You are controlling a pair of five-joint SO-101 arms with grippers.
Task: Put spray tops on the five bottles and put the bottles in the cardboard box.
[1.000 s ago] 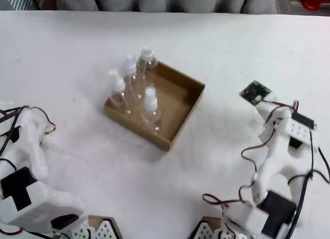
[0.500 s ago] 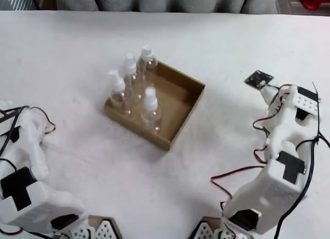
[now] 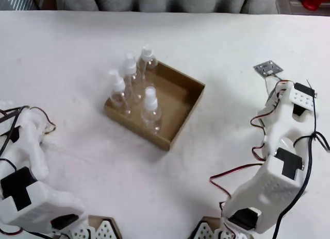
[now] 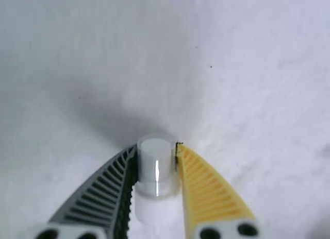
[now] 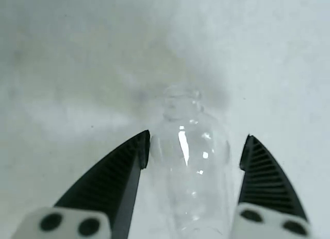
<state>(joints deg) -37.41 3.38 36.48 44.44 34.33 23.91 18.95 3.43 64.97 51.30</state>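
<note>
In the high view the cardboard box (image 3: 181, 101) sits a little left of centre on the white table (image 3: 232, 38). Four capped bottles (image 3: 150, 109) stand upright in its left half, each with a white spray top fitted. The left arm (image 3: 26, 192) fills the lower left corner and the right arm (image 3: 281, 156) runs up the right edge, both well apart from the box.

In the left wrist view the left gripper (image 4: 154, 148) is closed tight on a loose white spray top (image 4: 154, 169), with one grey and one yellow finger pressed to its sides.

In the right wrist view the right gripper (image 5: 197, 137) is spread wide, a black finger on either side of a clear bottle (image 5: 192, 161) whose threaded neck is open. The bottle seems to lie on the table, and whether either finger touches it I cannot tell
</note>
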